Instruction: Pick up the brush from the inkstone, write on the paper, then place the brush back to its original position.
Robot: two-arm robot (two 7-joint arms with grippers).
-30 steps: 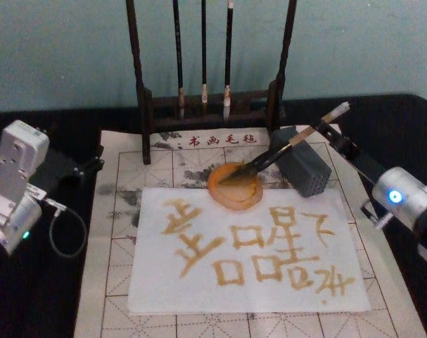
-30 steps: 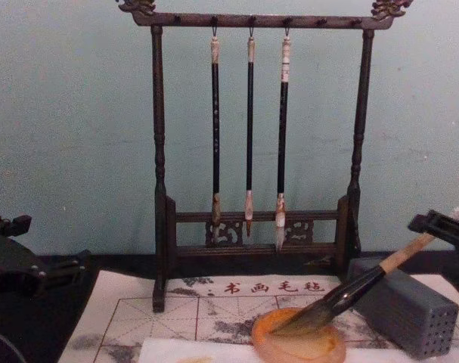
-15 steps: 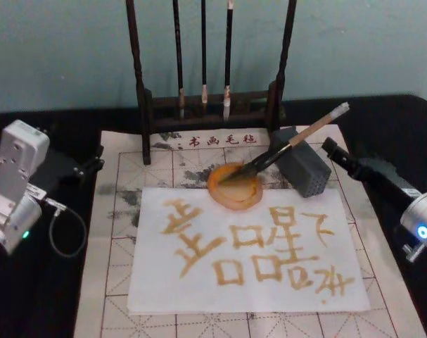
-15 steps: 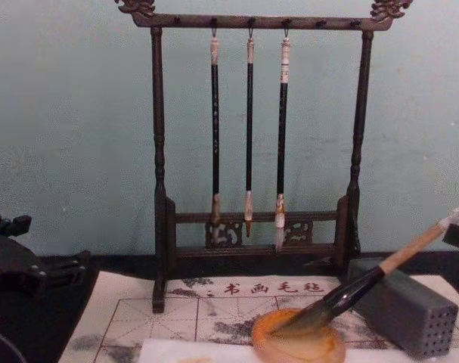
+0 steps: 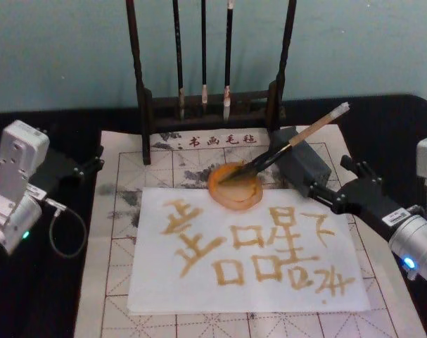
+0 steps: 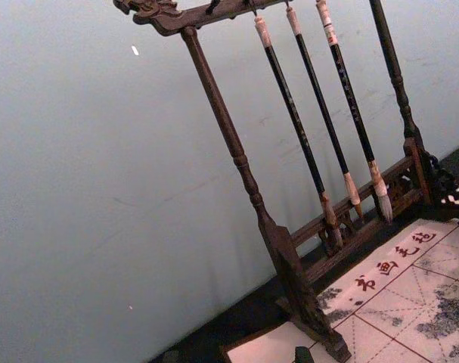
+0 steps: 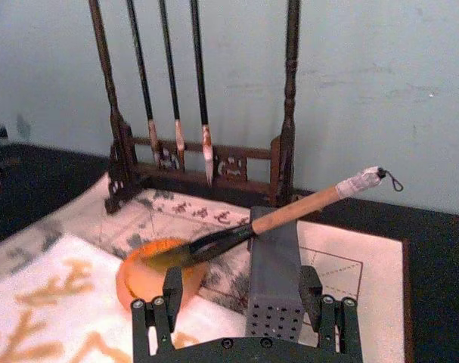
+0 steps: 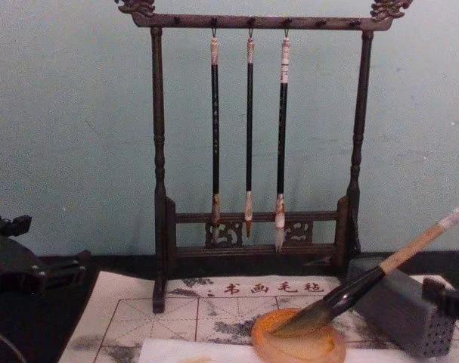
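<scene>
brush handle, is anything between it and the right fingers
Yes. The grey block stands between the open right gripper and the brush, whose handle leans across the block's top while its tip sits in the inkstone. The air above the handle looks free.

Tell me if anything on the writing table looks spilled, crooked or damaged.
Nothing stands out. The thick tan-handled brush leans on the grey rectangular block, bristles in the round orange dish. The white paper sheet lies flat, covered with ochre characters.
</scene>
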